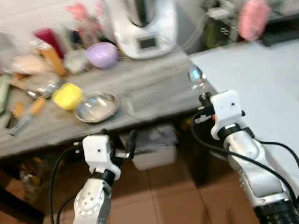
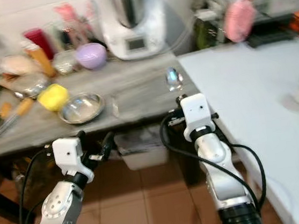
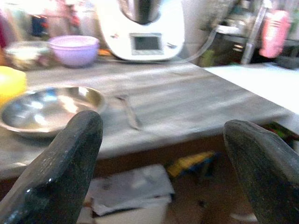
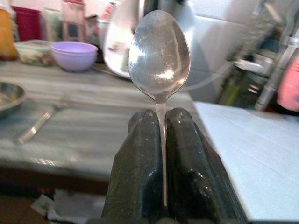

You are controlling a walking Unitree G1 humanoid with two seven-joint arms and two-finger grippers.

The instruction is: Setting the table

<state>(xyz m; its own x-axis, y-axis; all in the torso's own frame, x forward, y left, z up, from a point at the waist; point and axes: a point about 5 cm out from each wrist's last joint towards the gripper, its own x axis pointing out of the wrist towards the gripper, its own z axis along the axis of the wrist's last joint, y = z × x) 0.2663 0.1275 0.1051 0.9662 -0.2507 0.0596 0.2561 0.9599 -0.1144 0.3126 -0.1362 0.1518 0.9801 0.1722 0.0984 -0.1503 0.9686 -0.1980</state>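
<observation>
A long grey, wood-grained counter [image 1: 152, 90] runs across the room, backed by a pale white wall [image 1: 14, 14]. To its right, and touching it at the corner, a smooth white tabletop [image 1: 264, 77] stretches away. The floor is laid with reddish-brown square tiles [image 1: 164, 197]. Under the counter stands a white plastic bin [image 1: 153, 146], beside a dark wooden leg [image 1: 11, 206]. Light falls bright and even, glaring on the wall and white top.

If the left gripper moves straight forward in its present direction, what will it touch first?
Probably the white kitchen machine at the back of the grey table; the open left gripper points about level, above the tabletop. The fork and steel bowl lie lower. Depth is unclear.
</observation>
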